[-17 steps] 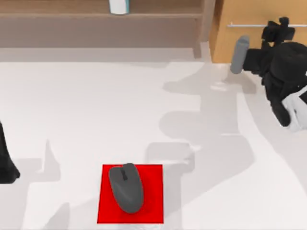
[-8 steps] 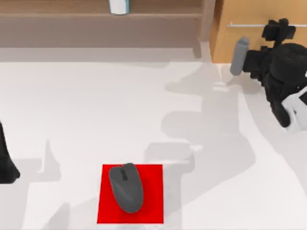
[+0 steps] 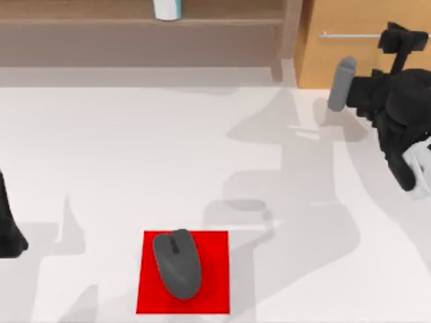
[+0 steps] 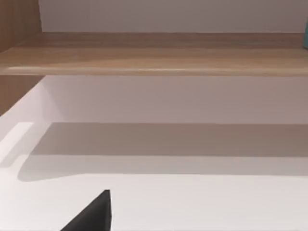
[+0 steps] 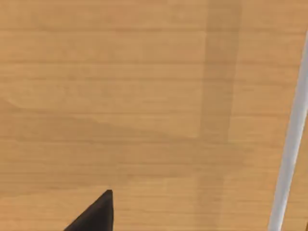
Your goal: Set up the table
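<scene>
The white table [image 3: 121, 148] spans the top view. A dark grey computer mouse [image 3: 177, 263] lies on a small red square mat [image 3: 214, 272] near the front edge. My right gripper [image 3: 401, 39] hovers at the back right, right at the front of the light-brown wooden drawer cabinet [image 3: 350, 17], close to its silver handle [image 3: 350, 34]. The right wrist view shows that cabinet front [image 5: 120, 96] from very near, with the handle [image 5: 290, 144] at one side. My left arm [image 3: 8, 225] stays parked at the table's left edge.
A wooden shelf [image 3: 135, 20] runs along the back, with a white and teal container [image 3: 166, 9] on it. The left wrist view looks across the table [image 4: 192, 202] at this shelf [image 4: 154, 55]. Open tabletop lies between the mat and the cabinet.
My right arm has shifted slightly to the right and away from the cabinet front. The mouse, the mat and the left arm have stayed put.
</scene>
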You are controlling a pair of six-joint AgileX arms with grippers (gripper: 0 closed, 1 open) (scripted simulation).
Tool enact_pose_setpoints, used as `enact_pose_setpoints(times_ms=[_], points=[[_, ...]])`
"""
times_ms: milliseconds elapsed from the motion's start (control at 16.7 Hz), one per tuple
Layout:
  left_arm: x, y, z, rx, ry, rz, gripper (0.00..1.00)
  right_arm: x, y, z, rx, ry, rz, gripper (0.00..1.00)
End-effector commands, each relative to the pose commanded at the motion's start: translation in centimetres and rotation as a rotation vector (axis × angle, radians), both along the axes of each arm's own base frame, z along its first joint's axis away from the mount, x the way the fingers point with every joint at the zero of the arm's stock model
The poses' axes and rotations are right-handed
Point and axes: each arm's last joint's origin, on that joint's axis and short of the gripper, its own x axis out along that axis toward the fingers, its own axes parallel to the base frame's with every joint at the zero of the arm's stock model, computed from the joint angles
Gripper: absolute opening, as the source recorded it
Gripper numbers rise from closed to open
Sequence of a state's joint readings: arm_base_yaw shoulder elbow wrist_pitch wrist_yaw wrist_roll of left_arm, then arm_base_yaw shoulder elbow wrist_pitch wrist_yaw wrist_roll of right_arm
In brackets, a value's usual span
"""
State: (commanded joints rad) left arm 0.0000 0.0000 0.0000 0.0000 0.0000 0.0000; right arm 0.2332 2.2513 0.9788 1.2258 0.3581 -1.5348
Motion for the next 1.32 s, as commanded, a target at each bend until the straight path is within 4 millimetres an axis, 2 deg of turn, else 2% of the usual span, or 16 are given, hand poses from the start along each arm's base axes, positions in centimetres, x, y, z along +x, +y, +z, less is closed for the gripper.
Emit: enact_pose_setpoints(times_ms=[360, 660, 780, 960, 1320], points=[[0.0, 0.0, 0.0, 0.000, 0.000, 0.000, 1.00, -1.7, 0.1, -0.9, -0.009, 0.022, 0.008, 1.00], [0.0, 0.0, 0.0, 0.000, 0.000, 0.000, 1.00, -1.6, -0.1, -0.8, -0.008, 0.022, 0.003, 1.00], [0.0, 0.0, 0.0, 0.000, 0.000, 0.000, 1.00, -1.7, 0.9, -0.5, 0.016, 0.017, 0.016, 1.00], [0.0, 0.0, 0.0, 0.000, 0.000, 0.000, 1.00, -2.4, 4.7, 0.1, 0.110, 0.018, 0.065, 1.00], [0.0, 0.0, 0.0, 0.000, 0.000, 0.000, 1.00, -3.9, 15.4, 2.2, 0.459, 0.033, 0.163, 1.00]])
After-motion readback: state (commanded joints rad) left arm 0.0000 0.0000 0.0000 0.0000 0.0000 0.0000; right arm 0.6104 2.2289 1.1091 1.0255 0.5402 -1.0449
